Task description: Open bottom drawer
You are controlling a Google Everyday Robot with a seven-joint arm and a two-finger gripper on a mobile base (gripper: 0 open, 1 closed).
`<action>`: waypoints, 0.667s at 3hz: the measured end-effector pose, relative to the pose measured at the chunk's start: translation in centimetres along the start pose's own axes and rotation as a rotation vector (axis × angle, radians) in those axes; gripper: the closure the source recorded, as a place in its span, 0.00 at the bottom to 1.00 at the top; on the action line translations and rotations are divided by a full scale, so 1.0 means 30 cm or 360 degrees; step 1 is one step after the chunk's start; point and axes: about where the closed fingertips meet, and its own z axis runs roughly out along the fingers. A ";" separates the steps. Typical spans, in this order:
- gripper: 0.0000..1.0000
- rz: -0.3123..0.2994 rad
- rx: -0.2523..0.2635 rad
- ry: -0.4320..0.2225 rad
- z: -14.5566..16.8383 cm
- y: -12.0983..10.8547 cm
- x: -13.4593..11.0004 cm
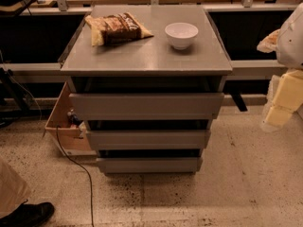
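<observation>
At the frame's 9 o'clock edge a wooden crate (64,126) leans beside the drawer unit, with a black cable (75,167) trailing over the floor. On the grey counter (142,56) lie a brown snack bag (116,29) and, at its 3 o'clock, a white bowl (181,34). The bottom drawer (149,165) is the lowest and slimmest of three grey fronts. Its long axis runs 9 to 3 o'clock, and it appears not yet pulled out. The claw (280,107) hangs at the right edge, well apart from the unit, and it is released. From the claw the drawer lies at about 8 o'clock, so the approach probably goes down and leftward.
</observation>
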 end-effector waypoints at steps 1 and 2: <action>0.00 0.0000 0.0003 -0.0001 -0.001 0.000 -0.001; 0.00 0.0019 0.0000 -0.0002 0.048 0.002 0.008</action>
